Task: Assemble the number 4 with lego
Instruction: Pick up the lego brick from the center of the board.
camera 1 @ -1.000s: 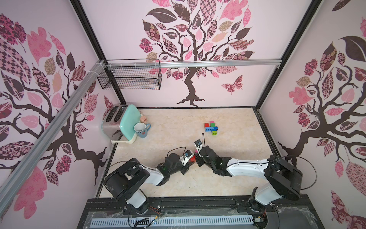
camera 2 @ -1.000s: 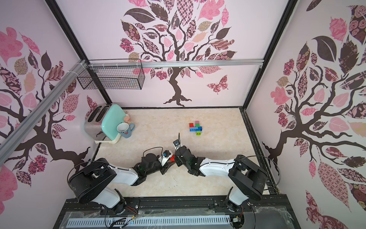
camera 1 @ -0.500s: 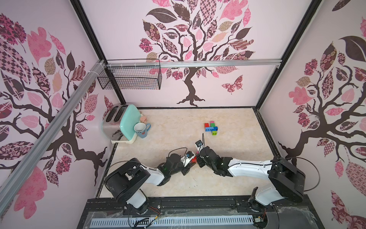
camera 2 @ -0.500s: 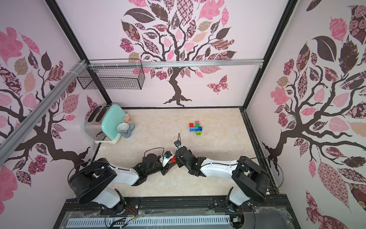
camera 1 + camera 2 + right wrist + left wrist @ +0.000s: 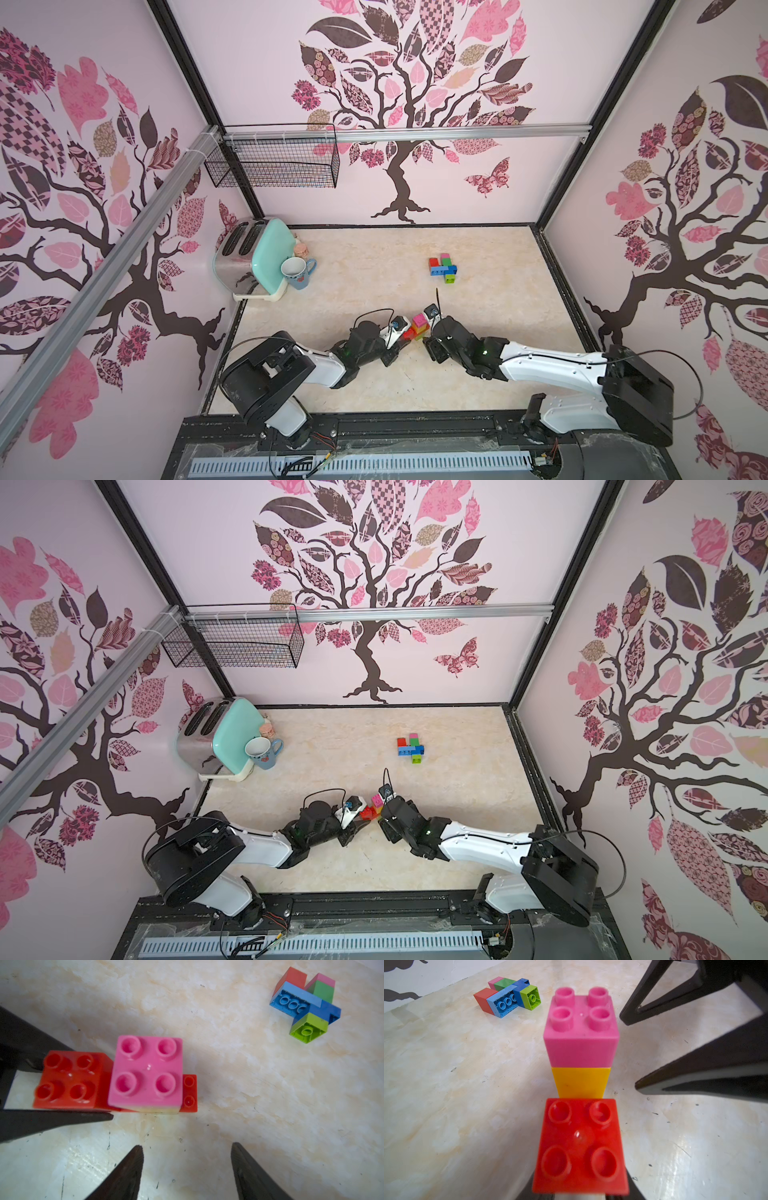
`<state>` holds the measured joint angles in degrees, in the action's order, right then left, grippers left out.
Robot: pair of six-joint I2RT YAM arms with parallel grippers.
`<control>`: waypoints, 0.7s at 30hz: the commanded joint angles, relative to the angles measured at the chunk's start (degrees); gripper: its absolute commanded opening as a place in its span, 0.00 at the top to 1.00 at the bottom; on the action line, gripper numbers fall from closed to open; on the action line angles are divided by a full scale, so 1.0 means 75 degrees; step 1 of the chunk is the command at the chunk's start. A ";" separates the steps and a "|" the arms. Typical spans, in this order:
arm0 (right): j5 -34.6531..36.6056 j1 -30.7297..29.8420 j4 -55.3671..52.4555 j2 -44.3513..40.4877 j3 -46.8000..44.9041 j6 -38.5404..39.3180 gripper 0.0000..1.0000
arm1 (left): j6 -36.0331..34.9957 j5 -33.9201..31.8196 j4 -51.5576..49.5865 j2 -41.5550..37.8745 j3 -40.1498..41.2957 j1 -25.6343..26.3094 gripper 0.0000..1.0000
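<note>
My left gripper (image 5: 400,333) is shut on the red end of a small lego assembly (image 5: 419,326). The assembly is a red brick (image 5: 580,1147) with a yellow brick (image 5: 580,1082) and a pink brick (image 5: 581,1028) stacked beside it on a longer red base (image 5: 189,1091). My right gripper (image 5: 187,1153) stands open just short of the pink brick (image 5: 145,1072), with nothing between its fingers (image 5: 133,1167). A second lego cluster (image 5: 444,269) of red, blue, green and pink bricks lies farther back on the table.
A mint toaster (image 5: 249,257) and a blue mug (image 5: 297,272) stand at the back left, with a small pink object (image 5: 301,249) behind the mug. A wire basket (image 5: 274,162) hangs on the back wall. The arms meet at the table's front middle.
The right gripper has opened, let go of the pink brick and drawn back a little. The left gripper still holds the assembly in the same spot.
</note>
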<state>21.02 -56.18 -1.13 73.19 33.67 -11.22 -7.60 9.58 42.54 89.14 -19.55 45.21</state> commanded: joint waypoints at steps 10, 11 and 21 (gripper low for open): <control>0.0545 -0.0037 0.1820 -0.2441 -0.1451 0.0081 0.01 | -0.0054 -0.0012 -0.0361 0.0032 -0.0317 -0.0016 1.00; 0.0781 -0.0025 0.1888 -0.2502 -0.1497 0.0081 0.01 | -0.0055 -0.0021 -0.0374 0.0029 -0.0329 -0.0016 1.00; 0.1268 0.2252 0.0414 -0.2214 -0.1370 -0.2880 0.00 | 0.0040 -0.0182 -0.0685 -0.0308 -0.0325 -0.0020 1.00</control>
<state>32.84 -45.01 6.79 56.25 22.92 -23.22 -7.51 9.15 39.72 88.31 -20.58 45.21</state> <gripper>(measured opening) 0.995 0.331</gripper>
